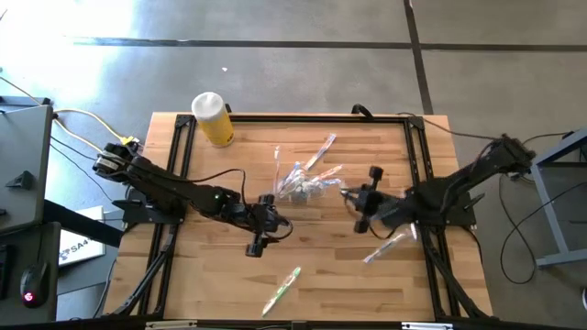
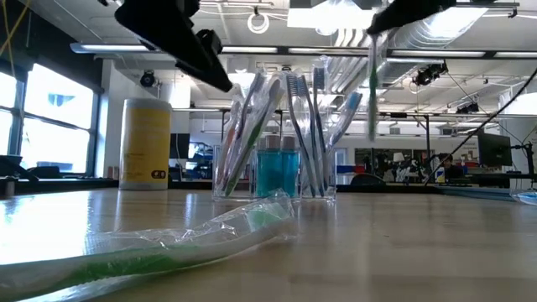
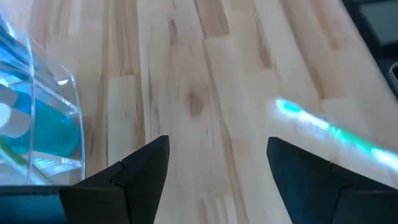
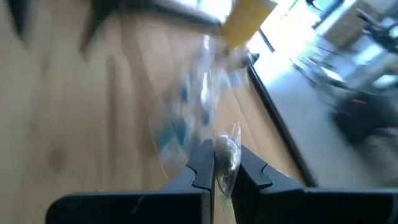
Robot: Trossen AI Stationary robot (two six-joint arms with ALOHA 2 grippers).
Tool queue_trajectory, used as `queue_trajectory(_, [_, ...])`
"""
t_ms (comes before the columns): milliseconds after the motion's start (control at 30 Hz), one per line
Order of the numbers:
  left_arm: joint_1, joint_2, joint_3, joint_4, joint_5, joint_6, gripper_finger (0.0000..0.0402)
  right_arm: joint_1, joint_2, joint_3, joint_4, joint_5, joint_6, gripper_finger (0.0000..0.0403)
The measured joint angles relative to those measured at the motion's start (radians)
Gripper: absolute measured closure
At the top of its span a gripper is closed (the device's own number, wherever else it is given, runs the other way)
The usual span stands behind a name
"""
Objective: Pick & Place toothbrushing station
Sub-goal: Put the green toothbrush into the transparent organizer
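A clear container (image 1: 303, 181) (image 2: 277, 172) stands upright mid-table with several toothbrushes and a teal tube in it. My right gripper (image 1: 348, 194) (image 4: 215, 163), just right of it, is shut on a clear-wrapped toothbrush (image 2: 373, 84). My left gripper (image 1: 286, 225) (image 3: 217, 168) hovers open over bare wood on the container's near left side (image 3: 43, 124). One wrapped green toothbrush (image 1: 282, 291) (image 2: 168, 247) lies flat near the front edge. Another (image 1: 390, 246) (image 3: 329, 130) lies under the right arm. My right gripper pinches the wrapped toothbrush between its two fingertips, near its upper end (image 4: 226, 149), with a bit of wrapper sticking up past them. The fingers come from the table's right, slanting slightly down. The toothbrush hangs upright below them, clear of the table.
A yellow bottle with a white cap (image 1: 213, 119) (image 2: 147, 143) stands at the far left corner. The wrapped toothbrushes (image 1: 321, 151) in the container lean out toward its far side. Black rails (image 1: 179, 156) run along the table's sides and far edge.
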Motion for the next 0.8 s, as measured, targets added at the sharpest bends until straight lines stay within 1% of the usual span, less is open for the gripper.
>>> queue_trajectory(67, [0.0,-0.002,0.002,-0.005,-0.001,-0.02,0.0137,-0.044,-0.073,-0.078,0.212,-0.129,-0.084,0.0389])
queue_trajectory(133, [0.0,-0.015,0.0,-0.041,-0.004,-0.031,0.0137,-0.084,-0.109,-0.149,0.382,-0.263,-0.153,0.0389])
queue_trajectory(167, [0.0,-0.017,0.0,-0.033,-0.002,-0.036,0.0137,-0.101,-0.116,-0.165,0.441,-0.297,-0.168,0.0389])
queue_trajectory(200, [0.0,-0.017,0.002,-0.026,0.0,-0.039,0.0137,-0.117,-0.122,-0.177,0.464,-0.312,-0.175,0.0389])
queue_trajectory(300, [-0.001,-0.019,0.002,-0.038,0.0,-0.04,0.0137,-0.167,-0.113,-0.189,0.481,-0.327,-0.18,0.0389])
queue_trajectory(467, [-0.001,-0.02,0.002,-0.042,0.007,-0.058,0.0137,-0.261,-0.038,-0.189,0.508,-0.407,-0.181,0.0389])
queue_trajectory(567, [0.0,-0.02,0.002,-0.038,0.007,-0.058,0.0137,-0.303,0.004,-0.188,0.518,-0.433,-0.149,0.0389])
queue_trajectory(667, [0.0,-0.02,0.002,-0.037,0.008,-0.058,0.0137,-0.331,0.042,-0.188,0.511,-0.481,-0.117,0.0389])
queue_trajectory(800, [0.0,-0.02,0.002,-0.026,0.008,-0.058,0.0137,-0.356,0.075,-0.188,0.51,-0.493,-0.072,0.0389])
